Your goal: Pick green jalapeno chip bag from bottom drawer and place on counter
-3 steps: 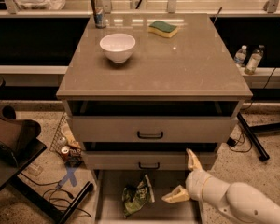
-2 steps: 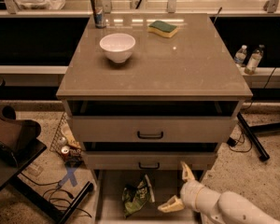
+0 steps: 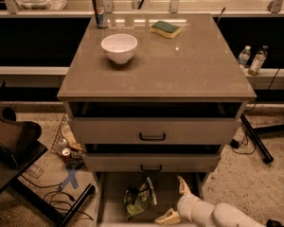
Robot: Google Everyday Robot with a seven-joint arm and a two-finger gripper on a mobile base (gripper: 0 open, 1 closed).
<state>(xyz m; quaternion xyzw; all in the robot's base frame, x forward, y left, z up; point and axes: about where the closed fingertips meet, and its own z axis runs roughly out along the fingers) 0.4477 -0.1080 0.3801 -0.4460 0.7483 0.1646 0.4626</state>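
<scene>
The green jalapeno chip bag [image 3: 136,200] lies crumpled on the floor of the open bottom drawer [image 3: 112,193], left of its middle. My gripper [image 3: 173,201] comes in from the lower right and hangs inside the drawer just right of the bag. Its two pale fingers are spread wide, one pointing up [image 3: 182,185] and one low toward the bag [image 3: 167,217]. Nothing is between them. The counter [image 3: 180,65] is the broad grey-beige cabinet top above.
On the counter stand a white bowl [image 3: 119,47], a green-and-yellow sponge [image 3: 165,29] and a can [image 3: 100,10]. Two drawers with black handles [image 3: 152,136] sit above the open one. Cans and clutter [image 3: 66,150] lie on the floor left; bottles [image 3: 252,59] stand right.
My arm has moved left and lower, bringing the open gripper closer to the chip bag inside the bottom drawer. The bag has not moved.
</scene>
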